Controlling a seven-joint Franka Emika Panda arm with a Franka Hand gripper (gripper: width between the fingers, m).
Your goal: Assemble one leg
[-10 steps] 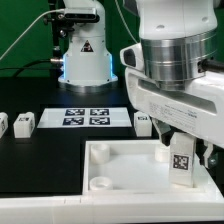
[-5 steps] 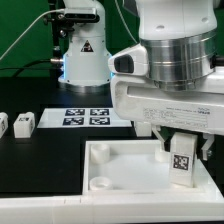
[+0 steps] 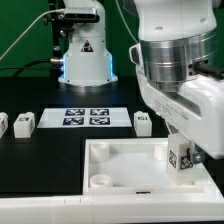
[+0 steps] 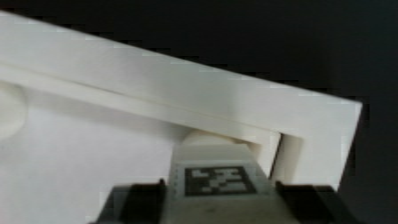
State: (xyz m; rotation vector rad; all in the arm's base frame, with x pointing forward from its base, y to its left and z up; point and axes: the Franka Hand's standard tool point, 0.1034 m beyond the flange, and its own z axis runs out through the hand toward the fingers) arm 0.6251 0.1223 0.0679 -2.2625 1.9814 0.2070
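A robotics lab bench. Evidence: a matte black table top (image 3: 40,160) laid out for trials; a thin flat white marker board (image 3: 86,117) fixed on it, printed with four square black-and-white tags; a white robot arm base (image 3: 84,55) at the back, glowing blue at its foot and bearing a triangular warning sticker; black cables (image 3: 25,45) trailing before a green backdrop (image 3: 20,30).

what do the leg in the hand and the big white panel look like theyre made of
The leg looks like matte white plastic, with a printed black-and-white tag stuck on its face. The panel also looks like white plastic: smooth, evenly coloured, with moulded raised rims and a round socket. 3D-printed or moulded, I cannot tell.
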